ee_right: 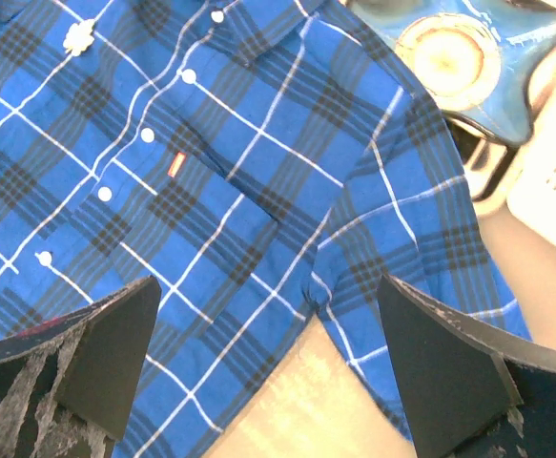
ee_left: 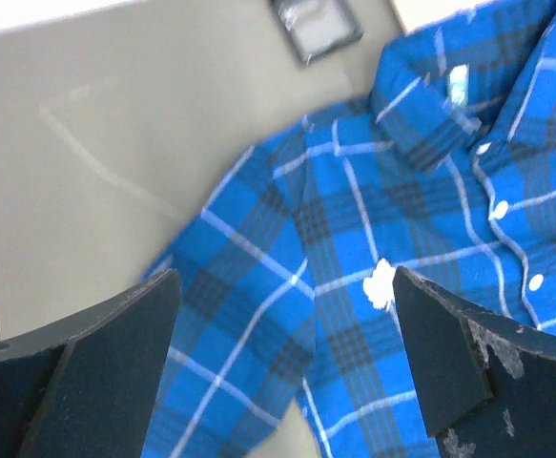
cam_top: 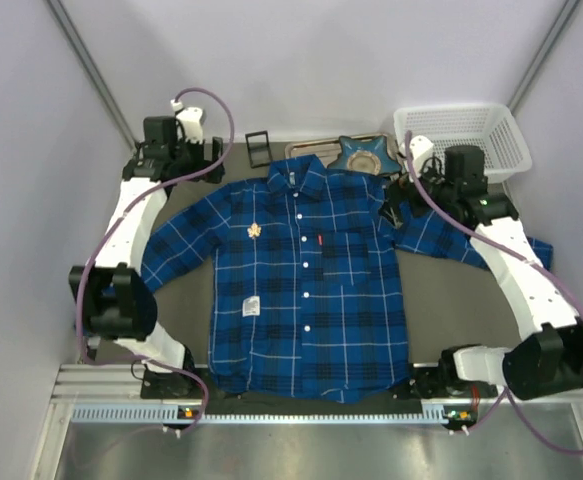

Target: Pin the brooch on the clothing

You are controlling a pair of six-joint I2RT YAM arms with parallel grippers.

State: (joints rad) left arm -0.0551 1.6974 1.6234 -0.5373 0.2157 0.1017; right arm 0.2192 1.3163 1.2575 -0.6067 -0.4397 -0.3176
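Note:
The blue plaid shirt [cam_top: 306, 275] lies flat and face up on the table, collar at the back. The small pale gold brooch [cam_top: 255, 231] sits on its chest, left of the button line. It shows white in the left wrist view [ee_left: 380, 283] and at the top left of the right wrist view [ee_right: 78, 36]. My left gripper [ee_left: 287, 367] is open and empty above the shirt's left shoulder [ee_left: 258, 277]. My right gripper [ee_right: 268, 367] is open and empty above the right armpit and sleeve [ee_right: 401, 239].
A blue star-shaped dish [cam_top: 361, 155] sits on a tray behind the collar; it also shows in the right wrist view [ee_right: 459, 57]. A white basket [cam_top: 461, 135] stands at the back right. A small black frame [cam_top: 259, 146] stands at the back left.

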